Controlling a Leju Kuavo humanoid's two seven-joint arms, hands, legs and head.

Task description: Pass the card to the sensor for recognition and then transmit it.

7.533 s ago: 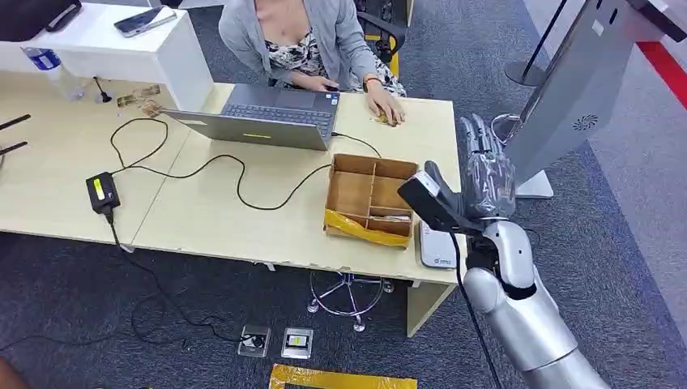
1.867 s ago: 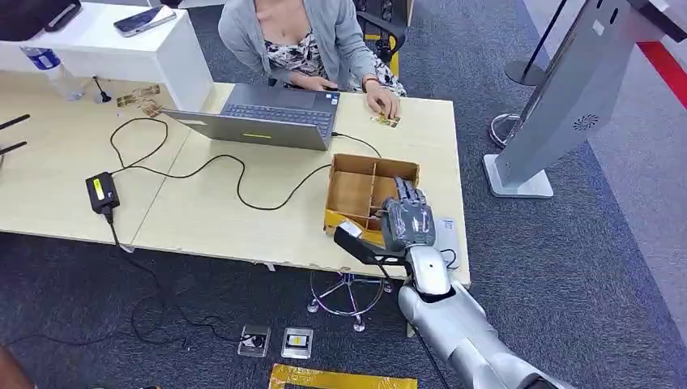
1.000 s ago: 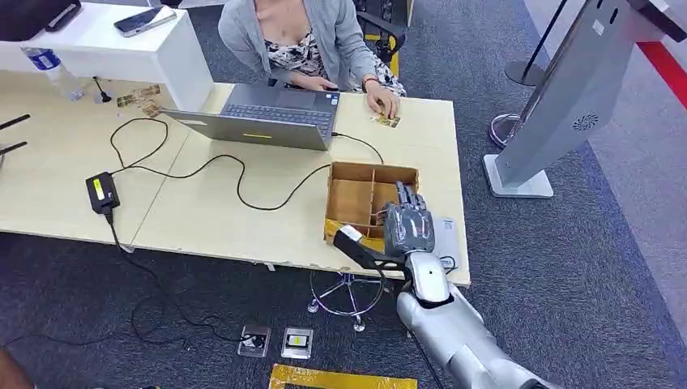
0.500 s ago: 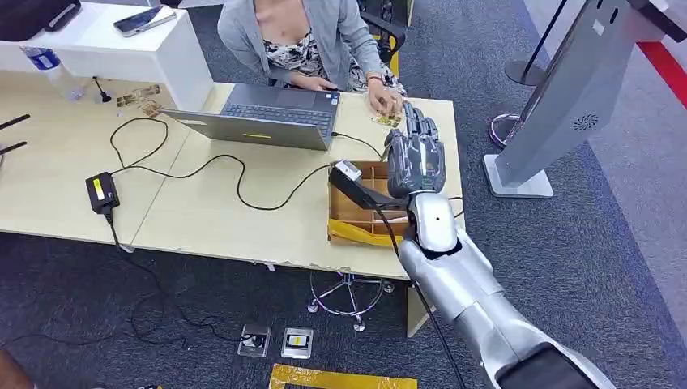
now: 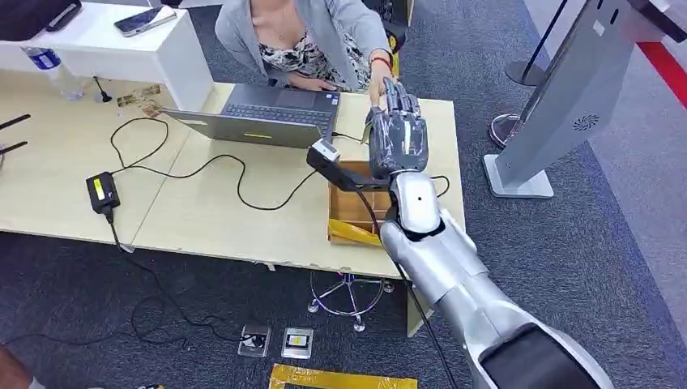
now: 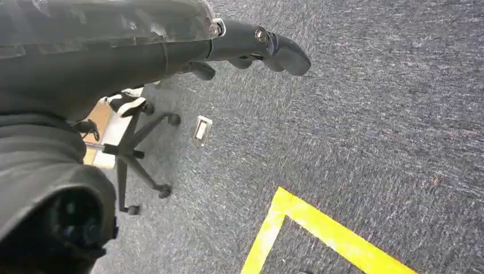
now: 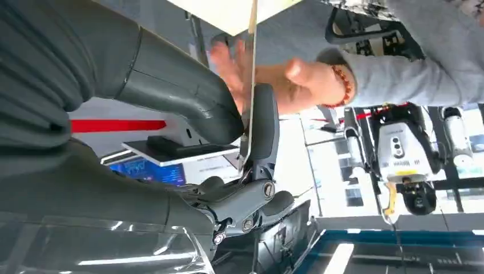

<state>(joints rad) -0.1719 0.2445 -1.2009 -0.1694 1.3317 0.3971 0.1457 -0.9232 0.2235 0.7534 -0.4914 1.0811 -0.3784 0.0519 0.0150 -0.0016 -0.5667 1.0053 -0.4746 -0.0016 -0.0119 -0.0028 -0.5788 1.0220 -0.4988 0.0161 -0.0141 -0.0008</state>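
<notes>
Tabletop (image 5: 202,215): pale wood-grain laminate, matt, smooth.
Divided box (image 5: 354,207): brown corrugated cardboard, matt, with glossy yellow tape along its near edge.
Floor (image 6: 371,125): grey-blue carpet, rough short pile; yellow tape line (image 6: 319,228), smooth.
Right arm (image 5: 441,267): silver metal-look shell, satin sheen.
Right hand (image 5: 394,138): dark plastic fingers under a clear, glossy film cover.
Card (image 7: 249,80): thin, stiff, smooth, seen edge-on.
Laptop (image 5: 263,117): grey, matt casing.
Person's sleeve (image 7: 411,80): soft grey knit cloth.

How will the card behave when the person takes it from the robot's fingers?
The card looks thin and straight, so it is probably stiff and light. Pinched edge-on in the right hand, it may slip out easily as the person's hand pulls.
</notes>
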